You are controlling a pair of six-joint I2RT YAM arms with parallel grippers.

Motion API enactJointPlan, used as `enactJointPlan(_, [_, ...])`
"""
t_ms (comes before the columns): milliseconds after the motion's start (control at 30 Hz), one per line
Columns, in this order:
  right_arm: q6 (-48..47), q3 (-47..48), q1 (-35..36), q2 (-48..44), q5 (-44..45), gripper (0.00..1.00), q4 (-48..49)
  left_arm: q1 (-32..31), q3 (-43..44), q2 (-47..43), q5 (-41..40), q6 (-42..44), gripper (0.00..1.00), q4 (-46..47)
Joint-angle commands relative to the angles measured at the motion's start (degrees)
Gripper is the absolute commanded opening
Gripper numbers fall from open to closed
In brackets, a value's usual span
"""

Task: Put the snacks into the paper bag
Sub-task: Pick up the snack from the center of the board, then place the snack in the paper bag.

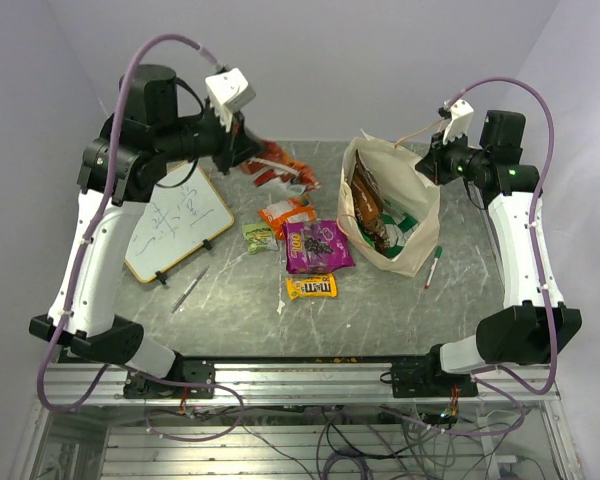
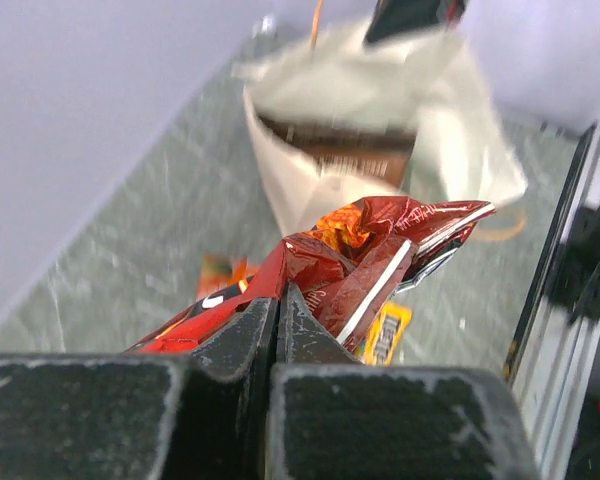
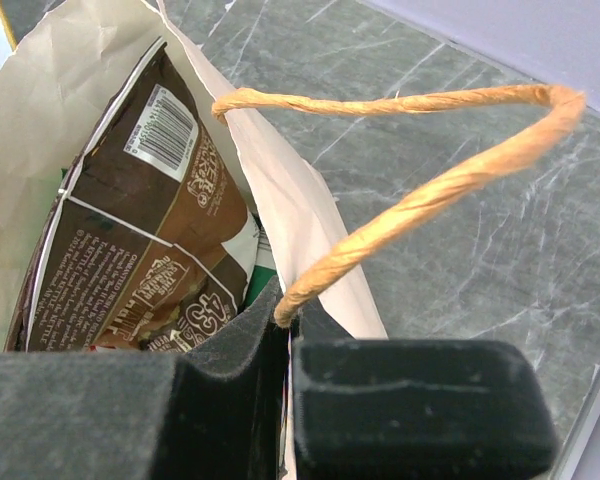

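five snack packets (image 1: 317, 245) outside (one brown pouch (image 1: 365, 205) inside), one paper bag (image 1: 417, 252)

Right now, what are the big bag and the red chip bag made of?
The big bag looks like matte, creased paper, with a twisted paper-cord handle. The red chip bag looks like shiny, crinkly plastic film, catching light on its folds.
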Motion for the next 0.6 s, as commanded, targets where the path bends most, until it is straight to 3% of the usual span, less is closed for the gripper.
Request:
enactJointPlan(0, [1.3, -0.1, 0.6, -1.6, -2.7, 0.0, 2.6, -5.5, 9.8, 5.9, -1.4, -11.2, 0.07, 12.2])
enactJointPlan(167, [1.3, 0.2, 0.7, -1.4, -2.9, 0.0, 1.9, -11.2, 21.7, 14.7, -1.1, -14.0, 0.07, 16.0])
enactJointPlan(400, [0.9, -0.2, 0.7, -0.8, -3.3, 0.0, 1.0, -17.2, 25.9, 19.9, -1.8, -16.4, 0.07, 28.3])
enactJointPlan(567, [0.7, -0.2, 0.7, 0.0, -3.9, 0.0, -0.5, -20.4, 33.8, 25.6, -1.0, -19.6, 0.07, 30.9])
